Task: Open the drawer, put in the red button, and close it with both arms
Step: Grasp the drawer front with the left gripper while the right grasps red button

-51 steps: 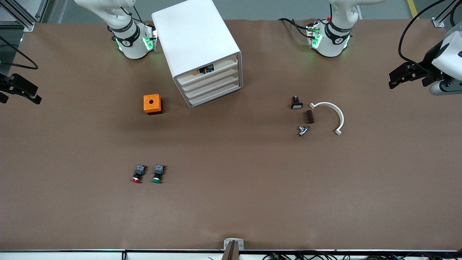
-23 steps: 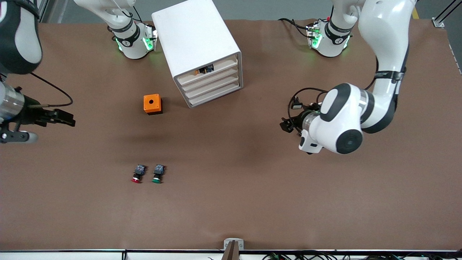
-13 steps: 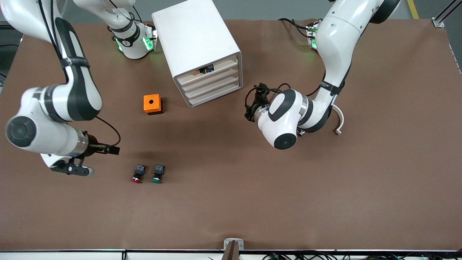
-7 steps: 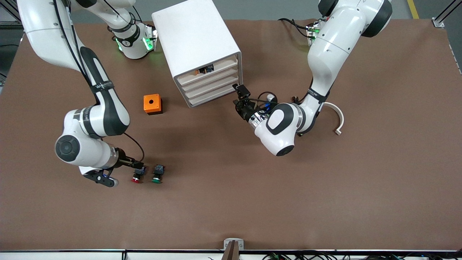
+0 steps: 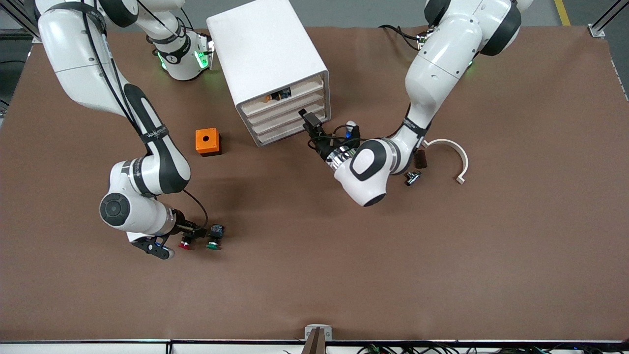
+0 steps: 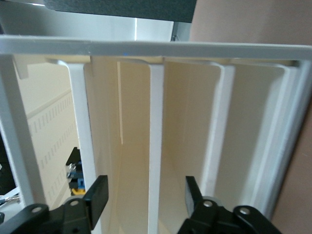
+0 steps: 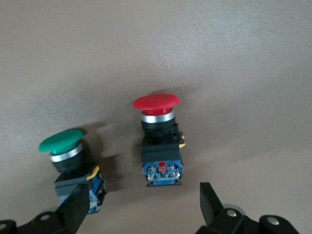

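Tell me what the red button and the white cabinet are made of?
The red button looks like smooth matte plastic, with a shiny ring under the cap that could be metal. The white cabinet seems to be plastic too: smooth, rounded corners, with a slight sheen.

Two glossy white jointed arms with black joint bands, black looping cables, green-lit bases, and black two-finger end effectors.

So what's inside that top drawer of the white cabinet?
Through the top drawer's front gap show small parts, orange, blue and black, too small to name. The rest of its inside is covered by the white cabinet. The left gripper is at the drawer fronts below it, fingers open.
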Robot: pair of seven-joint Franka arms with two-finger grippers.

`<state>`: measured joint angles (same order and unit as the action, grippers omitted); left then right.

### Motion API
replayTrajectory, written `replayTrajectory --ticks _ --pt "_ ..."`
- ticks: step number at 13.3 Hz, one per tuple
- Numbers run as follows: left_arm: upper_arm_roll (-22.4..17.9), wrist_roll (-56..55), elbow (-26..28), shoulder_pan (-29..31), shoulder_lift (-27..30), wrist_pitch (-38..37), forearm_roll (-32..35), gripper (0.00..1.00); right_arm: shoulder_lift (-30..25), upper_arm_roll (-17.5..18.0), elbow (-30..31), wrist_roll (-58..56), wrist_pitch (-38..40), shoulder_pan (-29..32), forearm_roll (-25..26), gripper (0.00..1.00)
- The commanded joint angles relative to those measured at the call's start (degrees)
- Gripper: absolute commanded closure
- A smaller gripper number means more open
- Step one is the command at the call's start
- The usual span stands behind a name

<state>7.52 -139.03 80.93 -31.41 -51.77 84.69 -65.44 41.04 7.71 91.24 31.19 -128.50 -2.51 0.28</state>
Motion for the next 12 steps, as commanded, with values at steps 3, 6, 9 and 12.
replayTrajectory --ticks 3,6,9,12 --pt "-0.3 -1.7 -1.4 -2.2 -1.8 -0.6 -1.9 0.55 1.4 0.9 -0.4 -0.1 -0.6 1.2 2.2 0.0" --pt "-0.3 -1.5 -1.4 -2.9 -2.3 -0.6 -1.8 0.74 1.8 0.9 -0.4 -2.8 -0.6 1.7 2.1 0.01" --pt "-0.3 -1.4 -1.4 -3.2 -2.3 -0.6 -2.0 0.73 2.7 0.9 -0.4 -3.1 -1.4 2.2 2.0 0.02" --pt "-0.3 -1.1 -1.5 -3.6 -2.9 -0.6 -2.6 0.73 3.4 0.9 -0.2 -3.1 -2.2 2.2 2.0 0.06"
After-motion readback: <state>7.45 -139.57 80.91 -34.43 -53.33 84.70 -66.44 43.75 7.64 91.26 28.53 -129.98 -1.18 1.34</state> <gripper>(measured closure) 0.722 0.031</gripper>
